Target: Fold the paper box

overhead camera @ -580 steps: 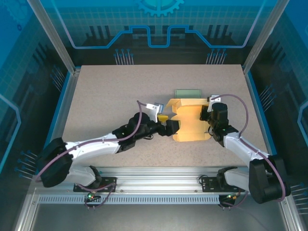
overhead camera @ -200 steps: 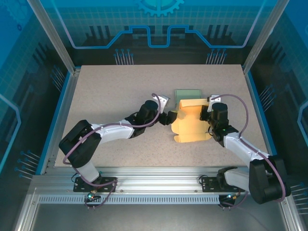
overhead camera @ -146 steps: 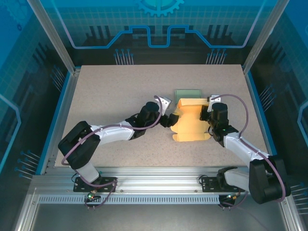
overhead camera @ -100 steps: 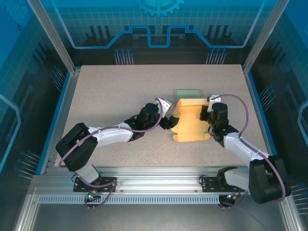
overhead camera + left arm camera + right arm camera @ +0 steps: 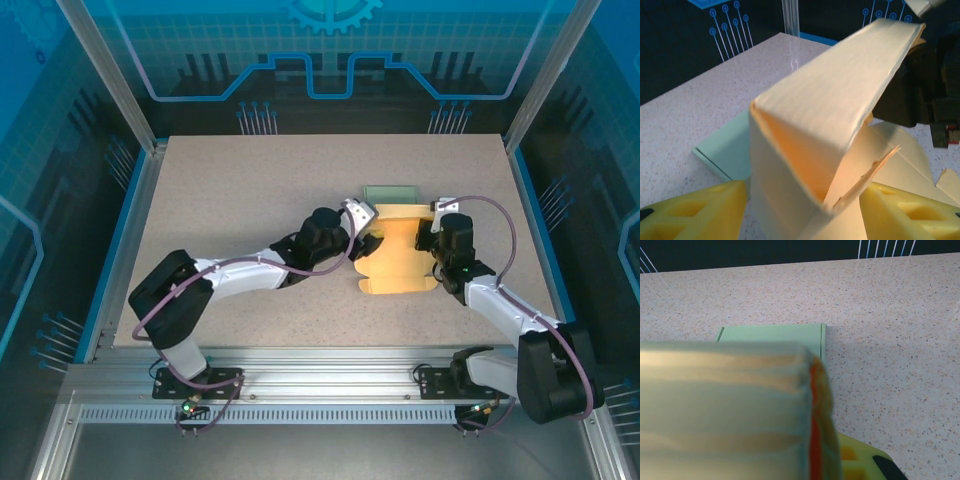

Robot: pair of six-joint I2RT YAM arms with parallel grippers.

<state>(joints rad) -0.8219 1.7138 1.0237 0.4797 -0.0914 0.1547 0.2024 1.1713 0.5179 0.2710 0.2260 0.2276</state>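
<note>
The paper box (image 5: 400,262) is sitting right of centre on the table (image 5: 240,190), just beside a pale green card (image 5: 390,193). The left gripper (image 5: 367,241) is straddling the raised flap on the box's left side, yellow fingers (image 5: 695,210) parted either side of it. The right gripper (image 5: 430,252) is pinching the right wall, clamped tight.

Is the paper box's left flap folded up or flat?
Folded up: the flap stands raised, bent over the paper box, between the left gripper fingers.
</note>
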